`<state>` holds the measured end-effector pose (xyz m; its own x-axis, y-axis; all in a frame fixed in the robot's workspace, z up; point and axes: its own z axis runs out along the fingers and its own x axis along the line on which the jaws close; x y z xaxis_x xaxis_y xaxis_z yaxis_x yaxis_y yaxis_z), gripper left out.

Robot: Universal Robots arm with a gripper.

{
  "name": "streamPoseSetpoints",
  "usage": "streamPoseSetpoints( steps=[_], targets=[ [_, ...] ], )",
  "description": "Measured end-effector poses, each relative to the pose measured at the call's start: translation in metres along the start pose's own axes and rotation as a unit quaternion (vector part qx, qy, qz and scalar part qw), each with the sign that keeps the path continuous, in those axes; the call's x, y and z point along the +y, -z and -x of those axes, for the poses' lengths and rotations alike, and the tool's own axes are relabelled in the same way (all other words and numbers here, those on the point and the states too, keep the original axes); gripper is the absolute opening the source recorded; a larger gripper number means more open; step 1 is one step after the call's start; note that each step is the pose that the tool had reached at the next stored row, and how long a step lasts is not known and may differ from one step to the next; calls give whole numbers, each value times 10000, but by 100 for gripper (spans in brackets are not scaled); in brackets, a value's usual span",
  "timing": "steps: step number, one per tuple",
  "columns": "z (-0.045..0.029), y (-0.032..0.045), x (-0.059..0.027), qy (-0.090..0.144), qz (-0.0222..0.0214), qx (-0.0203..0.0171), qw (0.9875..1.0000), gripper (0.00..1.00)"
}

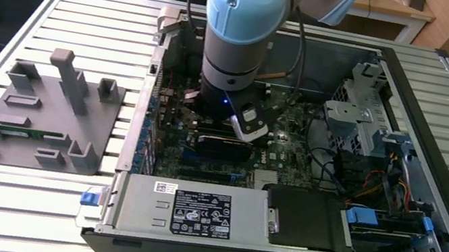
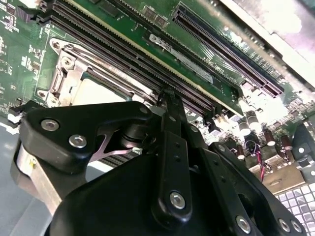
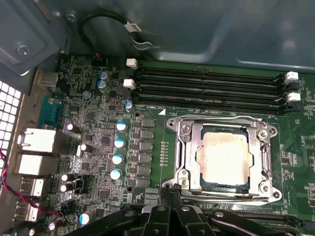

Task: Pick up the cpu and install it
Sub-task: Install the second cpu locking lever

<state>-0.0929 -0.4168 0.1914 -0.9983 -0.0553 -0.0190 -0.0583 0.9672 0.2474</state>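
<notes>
First wrist view puts the cpu (image 3: 224, 158) right of centre, flat in its metal socket frame (image 3: 183, 147), edges square to the memory slots (image 3: 206, 86); the tool (image 3: 170, 196), fingers pressed together, hovers just beside, empty.

Arm (image 1: 238, 29) reaches down into open PC case (image 1: 431, 202) at frame centre, its wrist over the motherboard (image 1: 200, 163). Grey fixture (image 1: 43, 116) at 9 o'clock on slatted table (image 1: 20, 201), beside the case. Power supply (image 1: 192, 211) at 6 o'clock.
</notes>
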Motion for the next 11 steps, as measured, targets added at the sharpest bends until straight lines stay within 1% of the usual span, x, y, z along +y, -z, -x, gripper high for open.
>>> streamPoseSetpoints(
  steps=[5,11],
  targets=[
    [-24,-13,-4,0,16,2,10000,11],
    [-25,-24,-1,0,26,0,10000,11]
  ],
)
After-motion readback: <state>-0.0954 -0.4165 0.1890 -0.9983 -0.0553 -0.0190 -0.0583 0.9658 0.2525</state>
